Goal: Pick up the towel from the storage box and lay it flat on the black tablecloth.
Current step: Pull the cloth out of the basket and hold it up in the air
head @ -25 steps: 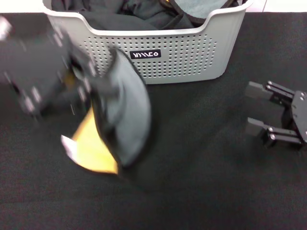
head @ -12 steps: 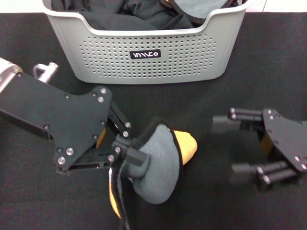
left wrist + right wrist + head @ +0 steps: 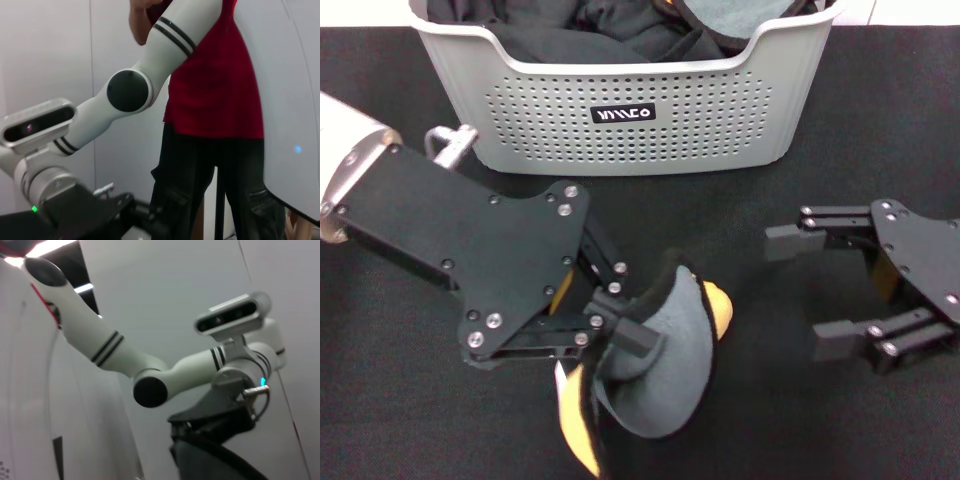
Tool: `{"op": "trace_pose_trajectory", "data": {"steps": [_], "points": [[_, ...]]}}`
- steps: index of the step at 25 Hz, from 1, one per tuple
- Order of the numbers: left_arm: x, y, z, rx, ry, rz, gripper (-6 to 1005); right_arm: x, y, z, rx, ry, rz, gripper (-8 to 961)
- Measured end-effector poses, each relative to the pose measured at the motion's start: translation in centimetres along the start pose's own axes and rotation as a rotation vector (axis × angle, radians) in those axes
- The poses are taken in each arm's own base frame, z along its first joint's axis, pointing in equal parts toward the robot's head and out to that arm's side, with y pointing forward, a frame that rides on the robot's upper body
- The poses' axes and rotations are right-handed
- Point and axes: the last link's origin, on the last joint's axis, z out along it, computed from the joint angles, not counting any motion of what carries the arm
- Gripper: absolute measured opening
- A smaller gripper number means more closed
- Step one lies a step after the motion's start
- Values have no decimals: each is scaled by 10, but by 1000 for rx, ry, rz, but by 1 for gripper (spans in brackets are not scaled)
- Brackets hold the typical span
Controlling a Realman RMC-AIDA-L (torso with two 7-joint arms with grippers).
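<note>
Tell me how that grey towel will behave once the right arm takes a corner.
Probably floppy: the towel droops and folds from the left gripper, showing its yellow reverse. It looks light. The open right gripper may need a firm pinch on fleece.

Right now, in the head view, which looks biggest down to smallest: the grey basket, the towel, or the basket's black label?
1. The storage box, cropped at the top
2. The towel, bunched in the left gripper
3. The label

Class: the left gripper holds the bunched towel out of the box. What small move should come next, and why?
Probably the right gripper, open beside the towel, should close in on its free edge. The left gripper pinches it crumpled, yellow-orange side showing, above the black tablecloth; two holds could spread it.
</note>
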Motion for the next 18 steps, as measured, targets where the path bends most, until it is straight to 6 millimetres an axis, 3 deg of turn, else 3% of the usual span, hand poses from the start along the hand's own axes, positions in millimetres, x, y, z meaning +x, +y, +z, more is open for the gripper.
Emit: {"op": "trace_pose_trajectory", "data": {"steps": [9, 18], "points": [[16, -10, 16, -42, 11, 71, 27, -5, -18, 15, -4, 81, -20, 831], [19, -13, 17, -45, 12, 89, 26, -19, -20, 25, -93, 96, -49, 829]]}}
